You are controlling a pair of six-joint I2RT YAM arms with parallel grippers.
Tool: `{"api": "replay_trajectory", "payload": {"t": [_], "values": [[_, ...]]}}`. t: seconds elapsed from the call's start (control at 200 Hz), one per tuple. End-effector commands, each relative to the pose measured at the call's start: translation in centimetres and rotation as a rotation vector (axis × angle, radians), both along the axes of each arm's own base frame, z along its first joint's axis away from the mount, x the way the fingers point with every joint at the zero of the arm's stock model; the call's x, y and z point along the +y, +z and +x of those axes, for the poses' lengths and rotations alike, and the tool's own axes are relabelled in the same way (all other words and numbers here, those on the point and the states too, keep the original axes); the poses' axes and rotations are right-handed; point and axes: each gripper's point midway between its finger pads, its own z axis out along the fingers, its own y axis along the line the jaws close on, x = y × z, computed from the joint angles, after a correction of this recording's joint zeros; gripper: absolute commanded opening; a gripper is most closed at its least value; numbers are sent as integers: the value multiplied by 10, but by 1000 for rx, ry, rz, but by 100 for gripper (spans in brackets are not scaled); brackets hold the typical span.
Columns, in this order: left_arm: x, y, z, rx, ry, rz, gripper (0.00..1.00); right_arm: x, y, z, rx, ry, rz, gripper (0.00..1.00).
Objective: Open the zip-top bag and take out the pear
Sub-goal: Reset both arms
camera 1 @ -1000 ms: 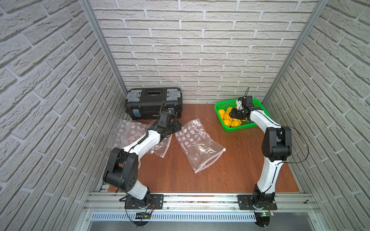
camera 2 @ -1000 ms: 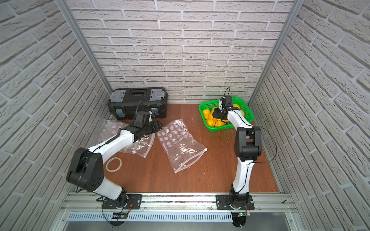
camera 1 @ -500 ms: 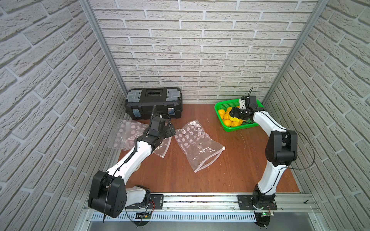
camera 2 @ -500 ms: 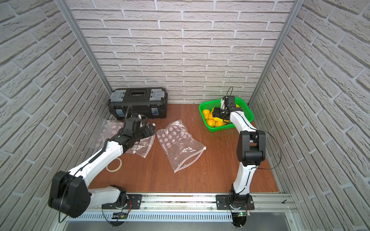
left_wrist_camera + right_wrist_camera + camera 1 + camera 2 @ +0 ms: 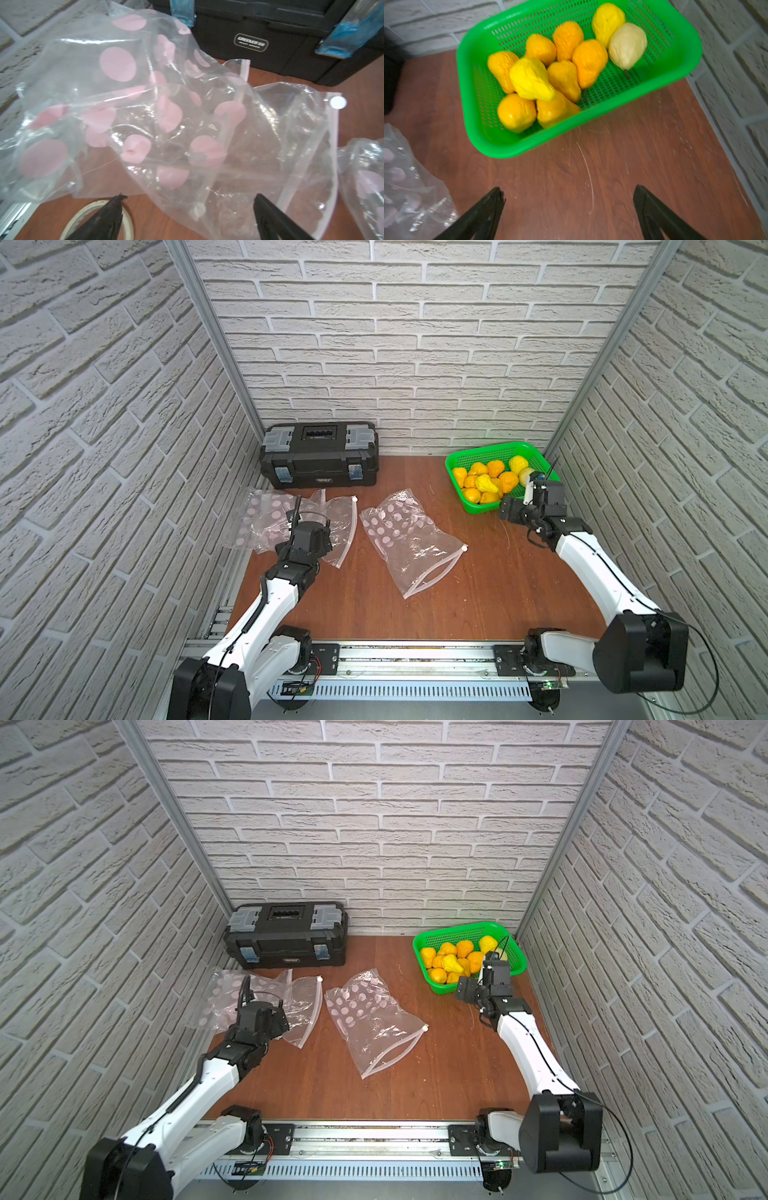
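A clear zip-top bag (image 5: 409, 539) (image 5: 374, 1015) with pink dots lies flat mid-table, and nothing shows inside it. Two more such bags (image 5: 291, 514) (image 5: 207, 133) are piled at the back left. My left gripper (image 5: 308, 527) (image 5: 189, 196) hovers open over the near edge of that pile, holding nothing. Several yellow and orange pears (image 5: 485, 483) (image 5: 531, 80) lie in the green basket (image 5: 498, 446) (image 5: 477, 128) at the back right. My right gripper (image 5: 510, 510) (image 5: 569, 188) is open and empty above bare table, just in front of the basket.
A black toolbox (image 5: 319, 456) (image 5: 270, 43) stands against the back wall behind the left bags. A ring of tape (image 5: 97, 220) lies on the table under my left gripper. Brick walls close in the table on three sides.
The right gripper has pulled back out of the basket to the table in front of it. The left arm has drawn back from beside the toolbox to the near edge of the left bags.
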Motion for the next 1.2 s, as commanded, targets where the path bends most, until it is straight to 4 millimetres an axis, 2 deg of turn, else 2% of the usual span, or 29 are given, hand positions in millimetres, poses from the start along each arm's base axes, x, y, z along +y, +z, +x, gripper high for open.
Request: {"api": "replay_trajectory", "payload": {"t": [0.0, 0.115, 0.195, 0.27, 0.31, 0.46, 0.565, 0.675, 0.8, 0.865, 0.985, 1.195], "values": [[16, 28, 3, -127, 35, 108, 96, -18, -13, -7, -65, -44, -117, 99], [30, 36, -1, -138, 43, 285, 98, -18, -43, -13, -76, -29, -142, 98], [32, 19, 0, -135, 0, 370, 98, -16, -55, -9, -103, -17, -135, 98], [31, 3, 7, -152, -38, 354, 98, -13, -62, -1, -150, -5, -122, 98], [29, -2, 13, -126, -66, 338, 98, -11, -60, 5, -168, 6, -122, 98], [19, 0, 39, -196, -150, 309, 98, -7, -51, 26, -259, 31, -120, 98], [20, -4, 58, -210, -182, 250, 98, -3, -44, 39, -329, 58, -125, 98], [15, -7, 77, -232, -232, 174, 98, -5, -47, 45, -349, 62, -145, 98], [12, -7, 95, -263, -269, 158, 98, 4, -54, 47, -352, 115, -136, 98], [12, -13, 101, -273, -285, 145, 98, 6, -55, 46, -359, 127, -133, 98], [11, -36, 111, -235, -305, 122, 98, 16, -63, 52, -352, 173, -144, 99], [16, -38, 112, -235, -297, 96, 98, 18, -65, 53, -338, 187, -155, 99]]}}
